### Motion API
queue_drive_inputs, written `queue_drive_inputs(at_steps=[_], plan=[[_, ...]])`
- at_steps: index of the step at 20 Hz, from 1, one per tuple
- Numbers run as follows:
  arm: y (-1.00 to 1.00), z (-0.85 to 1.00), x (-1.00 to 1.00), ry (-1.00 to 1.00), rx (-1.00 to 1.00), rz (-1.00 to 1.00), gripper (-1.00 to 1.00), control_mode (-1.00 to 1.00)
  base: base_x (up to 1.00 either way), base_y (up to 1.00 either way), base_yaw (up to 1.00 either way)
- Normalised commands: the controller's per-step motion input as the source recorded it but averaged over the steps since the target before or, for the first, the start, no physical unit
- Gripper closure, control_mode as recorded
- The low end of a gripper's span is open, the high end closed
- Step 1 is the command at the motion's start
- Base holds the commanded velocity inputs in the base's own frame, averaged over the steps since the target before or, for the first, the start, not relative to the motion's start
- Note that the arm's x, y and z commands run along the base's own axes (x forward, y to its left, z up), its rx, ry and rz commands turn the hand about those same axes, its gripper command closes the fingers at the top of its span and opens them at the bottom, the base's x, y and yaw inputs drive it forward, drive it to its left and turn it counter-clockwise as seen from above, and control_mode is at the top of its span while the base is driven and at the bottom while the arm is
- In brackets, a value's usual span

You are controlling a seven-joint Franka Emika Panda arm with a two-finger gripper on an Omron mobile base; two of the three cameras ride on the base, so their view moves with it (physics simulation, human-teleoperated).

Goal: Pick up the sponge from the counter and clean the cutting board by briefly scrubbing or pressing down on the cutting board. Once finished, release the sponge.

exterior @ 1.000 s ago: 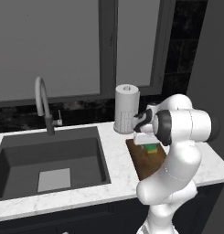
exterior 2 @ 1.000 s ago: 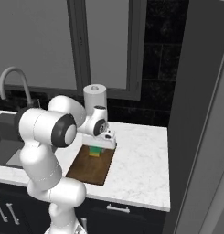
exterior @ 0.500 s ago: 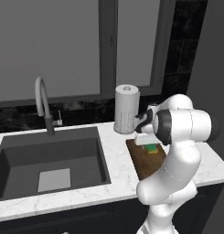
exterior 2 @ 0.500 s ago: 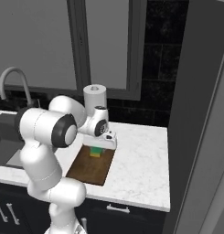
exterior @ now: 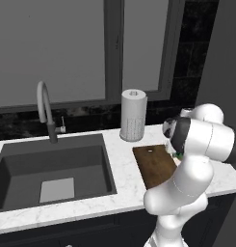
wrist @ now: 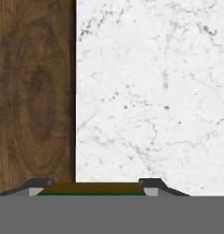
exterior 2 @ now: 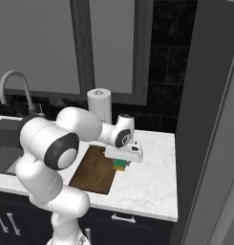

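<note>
While jaws clamp the sponge (exterior 2: pixel 120 165), white marble counter (exterior 2: pixel 152 184), brown cutting board (exterior 2: pixel 94 170) beside.

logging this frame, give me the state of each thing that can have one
sponge: held in the tool, at the board's right edge, partly over the marble
tool: shut on the sponge
cutting board: flat on the counter, bare
counter: bare to the right of the board
faucet: no water running
sink: dry
paper towel roll: upright behind the board

Green-yellow sponge (exterior 2: pixel 120 164) at cutting board (exterior 2: pixel 92 169) edge
</note>
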Motion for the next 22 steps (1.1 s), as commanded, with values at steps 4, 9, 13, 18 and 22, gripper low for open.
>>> queue_drive_inputs(at_steps=[4,9,13,18,22], plan=[[-0.79,0.00,-0.35,0.00,0.00,0.00,1.00,-1.00,0.00,0.00,0.00],[-0.55,-0.09,-0.28,0.00,0.00,0.00,1.00,-1.00,0.00,0.00,0.00],[-0.23,-0.45,-0.08,-0.02,0.00,0.00,1.00,-1.00,0.00,0.00,0.00],[-0.05,-0.31,-0.01,-0.15,0.00,0.00,1.00,-1.00,0.00,0.00,0.00],[0.00,0.00,0.00,-0.03,0.00,0.00,-1.00,-1.00,0.00,0.00,0.00]])
